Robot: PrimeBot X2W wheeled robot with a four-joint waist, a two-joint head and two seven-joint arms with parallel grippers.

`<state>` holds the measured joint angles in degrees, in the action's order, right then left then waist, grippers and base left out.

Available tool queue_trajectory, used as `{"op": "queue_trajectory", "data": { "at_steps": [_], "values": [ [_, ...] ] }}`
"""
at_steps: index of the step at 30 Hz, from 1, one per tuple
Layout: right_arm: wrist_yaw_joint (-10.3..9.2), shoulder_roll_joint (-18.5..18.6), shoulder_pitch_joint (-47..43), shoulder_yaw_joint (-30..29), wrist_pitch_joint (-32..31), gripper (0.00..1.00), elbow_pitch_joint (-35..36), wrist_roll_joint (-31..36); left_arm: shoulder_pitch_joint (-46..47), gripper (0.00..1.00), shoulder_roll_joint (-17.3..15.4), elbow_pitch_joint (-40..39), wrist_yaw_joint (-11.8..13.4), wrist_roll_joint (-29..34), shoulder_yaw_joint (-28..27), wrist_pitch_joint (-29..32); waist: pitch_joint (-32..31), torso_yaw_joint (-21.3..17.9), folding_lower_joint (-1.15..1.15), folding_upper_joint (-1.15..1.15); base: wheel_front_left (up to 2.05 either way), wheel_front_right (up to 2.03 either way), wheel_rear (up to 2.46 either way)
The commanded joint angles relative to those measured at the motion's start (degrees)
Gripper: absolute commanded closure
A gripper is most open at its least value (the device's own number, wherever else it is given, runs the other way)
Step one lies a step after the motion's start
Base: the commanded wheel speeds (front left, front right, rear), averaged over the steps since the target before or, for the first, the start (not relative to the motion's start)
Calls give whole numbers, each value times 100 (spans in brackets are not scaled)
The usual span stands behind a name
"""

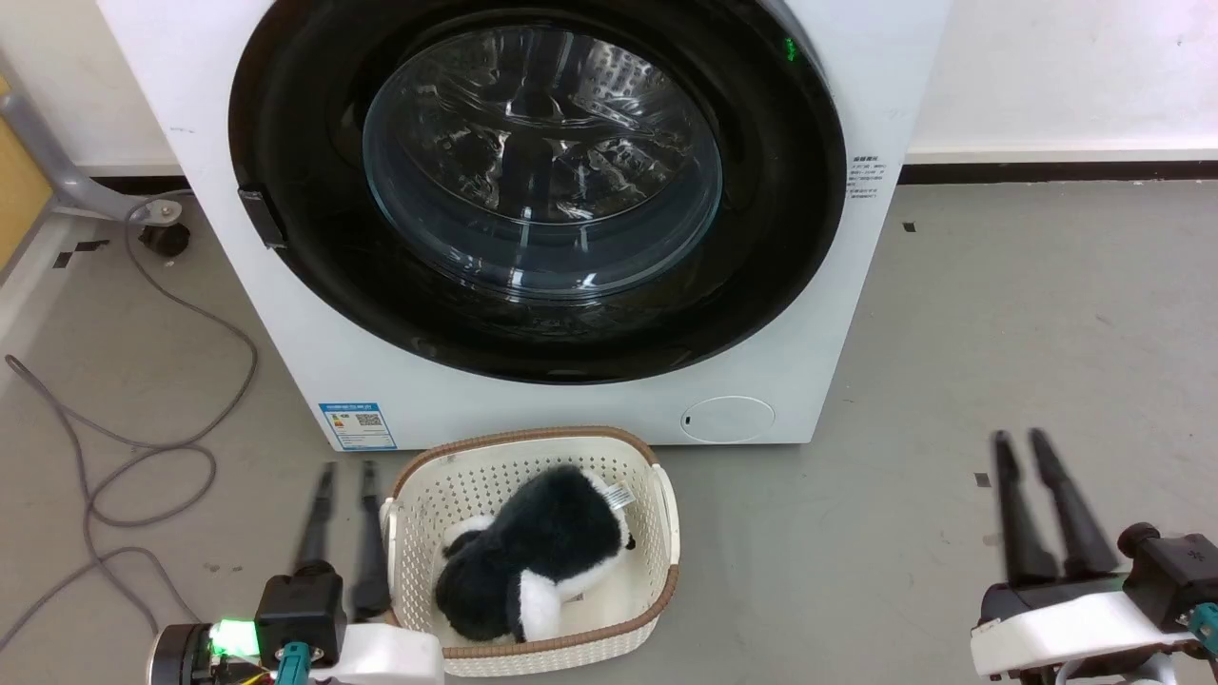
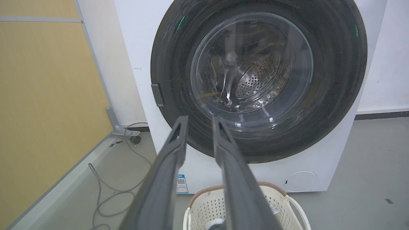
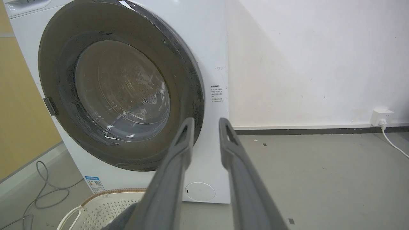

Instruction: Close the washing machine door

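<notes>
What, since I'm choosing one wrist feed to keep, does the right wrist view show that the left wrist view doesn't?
Right wrist view, not left: a wall socket with its white cord, and small printed text right of the washing machine door. Left wrist view, not right: a grey metal foot by the yellow panel. Both: the door flat against the washing machine, blue label, round flap, cream basket, floor cable, and each arm's own open, empty gripper: left gripper, right gripper.

The machine (image 1: 571,409) stands on the floor (image 1: 952,333) against the wall (image 1: 1047,76) ahead of you, with the door (image 1: 533,190) on its front. The basket (image 1: 447,495) sits just before it, a toy (image 1: 533,561) inside. A cable (image 1: 152,445) lies on the floor to your left.
</notes>
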<state>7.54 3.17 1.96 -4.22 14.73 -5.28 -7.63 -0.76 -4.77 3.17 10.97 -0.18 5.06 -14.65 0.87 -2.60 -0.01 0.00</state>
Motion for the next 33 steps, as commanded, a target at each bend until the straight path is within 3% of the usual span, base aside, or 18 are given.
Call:
{"op": "queue_trajectory", "data": {
  "at_steps": [1,33],
  "values": [
    [0,0,0,-1,-3,100,1,2,0,100,1,-1,-2,0,0,3,-1,1,1,0,0,0,0],
    [-1,-7,-50,105,-376,100,135,195,19,100,49,-81,-281,5,-128,374,-23,66,1,0,0,0,0]
  ]
}}
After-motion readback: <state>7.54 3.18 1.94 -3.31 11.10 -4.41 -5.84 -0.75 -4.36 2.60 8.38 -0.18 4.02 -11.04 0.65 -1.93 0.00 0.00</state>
